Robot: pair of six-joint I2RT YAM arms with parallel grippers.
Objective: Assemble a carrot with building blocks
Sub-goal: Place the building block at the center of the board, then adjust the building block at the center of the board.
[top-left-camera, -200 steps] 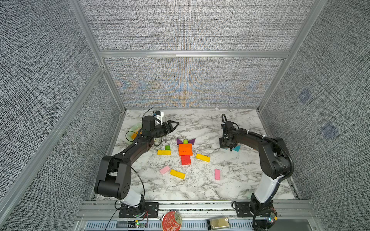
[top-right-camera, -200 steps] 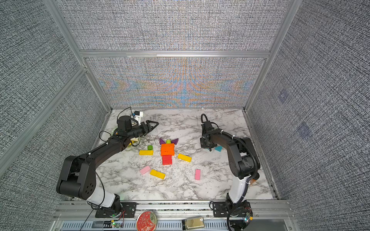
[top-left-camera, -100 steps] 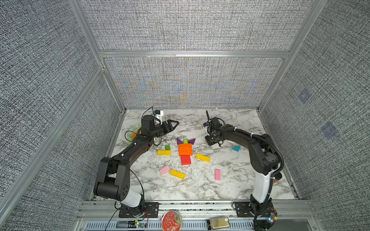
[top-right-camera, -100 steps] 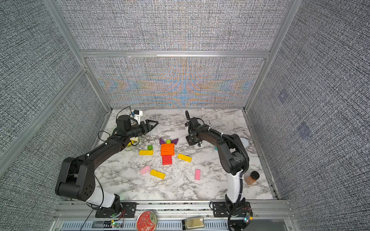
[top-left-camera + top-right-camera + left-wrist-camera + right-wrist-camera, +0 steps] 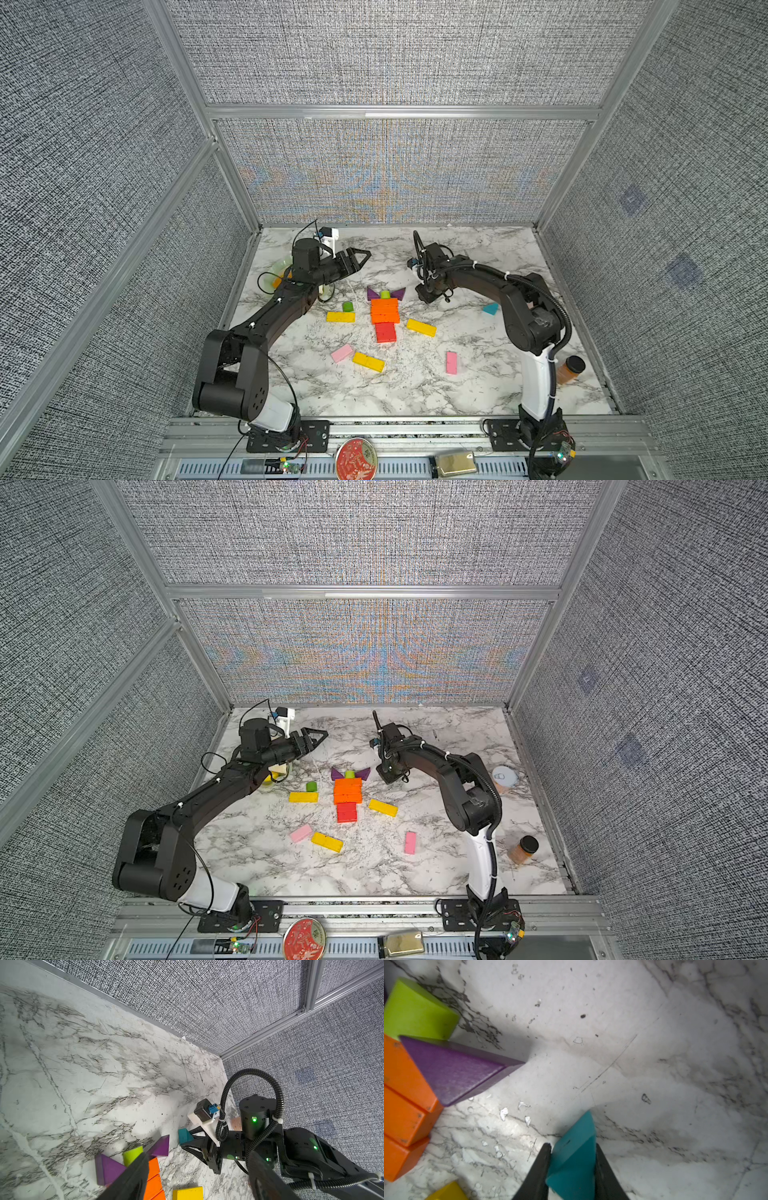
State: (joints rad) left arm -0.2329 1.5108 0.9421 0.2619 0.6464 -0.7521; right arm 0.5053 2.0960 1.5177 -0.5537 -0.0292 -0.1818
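The right arm is arching in from its side, wrist tipped down, with the right gripper pinching a teal triangle low over the marble table. That's just beside the purple triangle topping the orange bars. The left gripper is hovering back-left of them, fingers spread apart, carrying nothing.

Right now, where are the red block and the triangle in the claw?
red block (image 5: 385, 332): in a top view, top face.
teal triangle (image 5: 571, 1163): right wrist view, its large front face.
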